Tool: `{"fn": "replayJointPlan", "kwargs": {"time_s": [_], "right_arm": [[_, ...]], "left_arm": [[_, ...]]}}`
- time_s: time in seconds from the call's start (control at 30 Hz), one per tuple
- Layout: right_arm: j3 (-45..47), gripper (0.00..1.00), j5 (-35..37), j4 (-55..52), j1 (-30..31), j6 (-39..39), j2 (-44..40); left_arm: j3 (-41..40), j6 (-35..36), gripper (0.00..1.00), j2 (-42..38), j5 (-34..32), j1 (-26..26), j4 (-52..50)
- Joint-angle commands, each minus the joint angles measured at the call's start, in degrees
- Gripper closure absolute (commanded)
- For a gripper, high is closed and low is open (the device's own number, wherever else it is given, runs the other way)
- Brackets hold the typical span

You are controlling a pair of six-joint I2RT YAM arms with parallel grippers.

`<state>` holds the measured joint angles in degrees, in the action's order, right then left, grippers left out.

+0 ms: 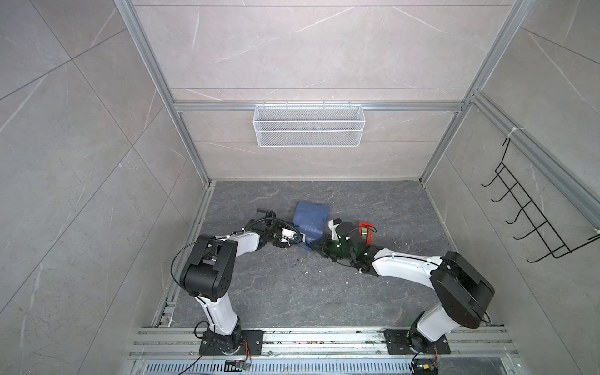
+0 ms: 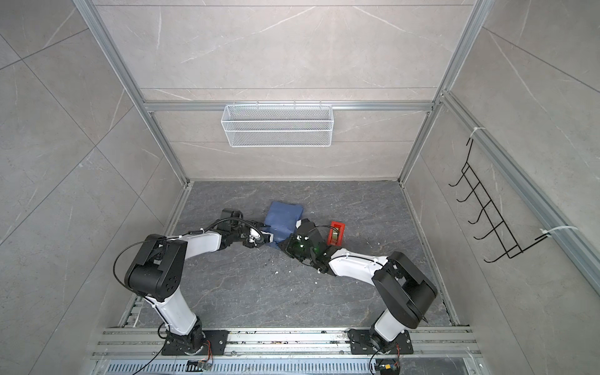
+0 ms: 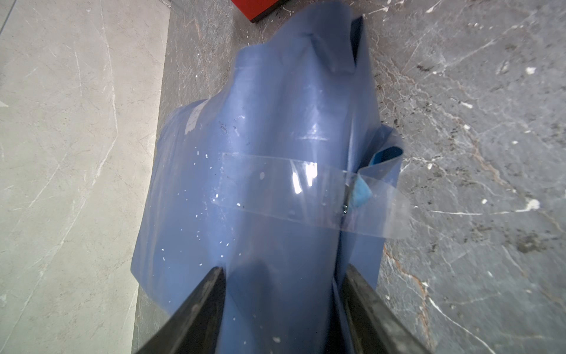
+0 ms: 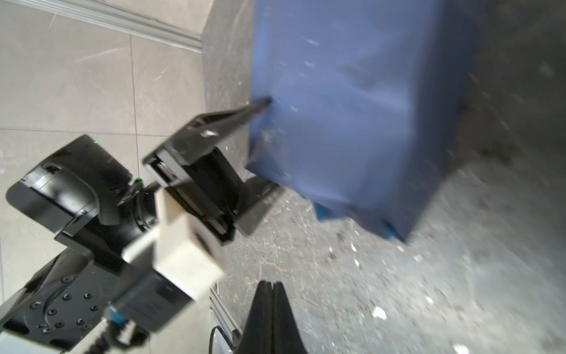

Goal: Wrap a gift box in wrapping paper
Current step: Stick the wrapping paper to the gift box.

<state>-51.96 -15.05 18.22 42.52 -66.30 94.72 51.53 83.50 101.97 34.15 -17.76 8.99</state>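
The left gripper (image 3: 283, 269) is set part open, jaws clamped across the near left end of the wrapping paper (image 1: 310, 219), by which the gift box is hidden. The parcel is placed centrally, long axis apparently near to far. The right gripper (image 4: 271, 283), fully closed and empty, is found just beside its near right corner.

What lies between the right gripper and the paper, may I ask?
Only bare, crumb-flecked table, seen in the right wrist view, separates the right gripper from the paper.
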Motion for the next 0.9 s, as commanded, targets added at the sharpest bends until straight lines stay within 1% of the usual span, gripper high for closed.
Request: {"fn": "replayJointPlan", "kwargs": {"time_s": [0.0, 0.1, 0.13, 0.23, 0.3, 0.37, 0.43, 0.63, 0.77, 0.87], "right_arm": [[-6.4, 1.00, -2.8, -2.3, -1.8, 4.2, 5.7], [-10.0, 1.00, -4.8, -2.4, -2.8, 4.9, 9.9], [-11.1, 1.00, -5.5, -2.5, -2.9, 6.3, 11.1], [-13.9, 1.00, -7.0, -2.8, -3.5, 6.3, 14.4], [-15.3, 1.00, -7.3, -3.4, -3.8, 7.0, 16.1], [-17.0, 1.00, -6.9, -6.5, -4.3, 8.2, 18.1], [-16.5, 1.00, -6.5, -7.0, -5.0, 7.6, 19.4], [-16.8, 1.00, -5.6, -9.8, -6.1, 9.2, 17.1], [-15.3, 0.99, -7.0, -8.0, -6.4, 9.4, 12.2], [-12.1, 0.99, -6.0, -6.1, -6.1, 8.5, 8.8]], "left_arm": [[-2.5, -0.4, 0.39, 4.6, -4.7, -1.4, -11.7], [-2.4, -0.3, 0.39, 5.1, -4.7, -1.4, -11.3], [-2.3, -0.3, 0.39, 5.3, -4.8, -1.5, -11.4], [-2.3, -0.5, 0.39, 4.5, -4.9, -1.5, -11.9], [-2.3, -0.3, 0.39, 4.7, -4.9, -1.6, -11.6], [-2.2, -0.3, 0.39, 5.3, -4.8, -1.5, -11.6], [-2.2, -0.2, 0.39, 4.8, -5.0, -1.6, -12.1], [-2.1, -0.3, 0.39, 5.1, -5.1, -1.5, -12.0], [-2.5, -0.2, 0.39, 4.2, -5.0, -1.6, -12.0], [-2.1, -0.2, 0.39, 5.1, -5.1, -1.5, -12.0]]}}
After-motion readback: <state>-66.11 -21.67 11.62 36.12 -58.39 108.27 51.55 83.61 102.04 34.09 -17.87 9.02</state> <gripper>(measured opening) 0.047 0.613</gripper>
